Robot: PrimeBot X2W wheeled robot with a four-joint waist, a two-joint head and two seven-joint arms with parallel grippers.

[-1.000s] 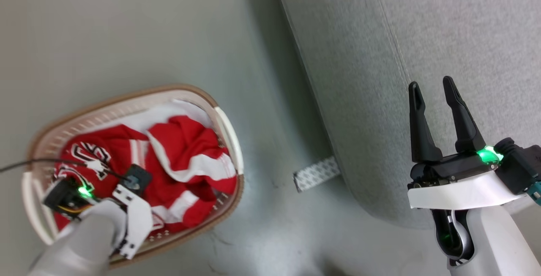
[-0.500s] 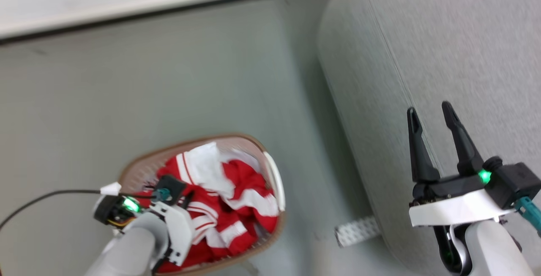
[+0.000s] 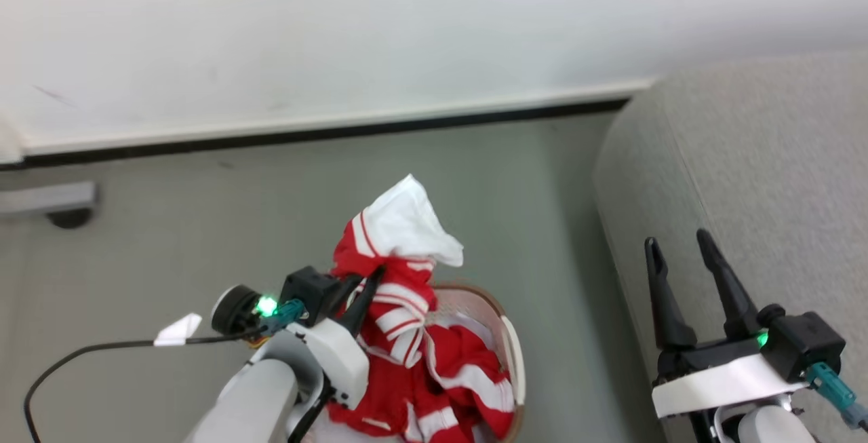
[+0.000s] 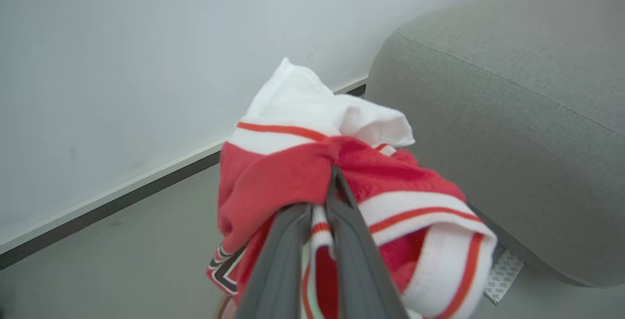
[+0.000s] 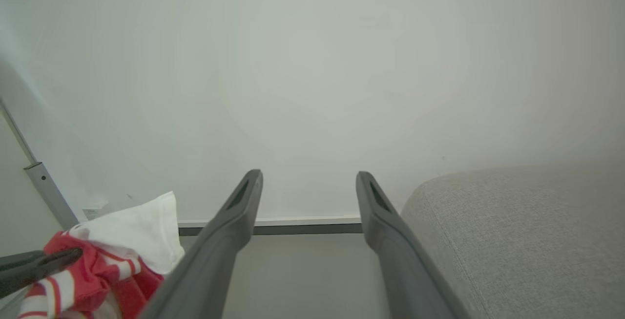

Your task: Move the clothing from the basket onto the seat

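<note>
Clothing (image 3: 397,260): thin red jersey fabric, white stripe trim, bunched. One wad clamped tight between left gripper (image 3: 369,279) fingers, held above basket (image 3: 517,368), tail draping down into it. More red-white fabric inside basket; garment count unclear. Basket: one, cream perforated plastic, rounded rim. Right gripper (image 3: 677,239): fingers spread, nothing between, hovering at seat (image 3: 753,158) edge. Seat: one, grey woven upholstery, rounded corner, right of basket, strip of bare floor (image 3: 563,260) between. White wall (image 3: 339,36), dark baseboard behind.
</note>
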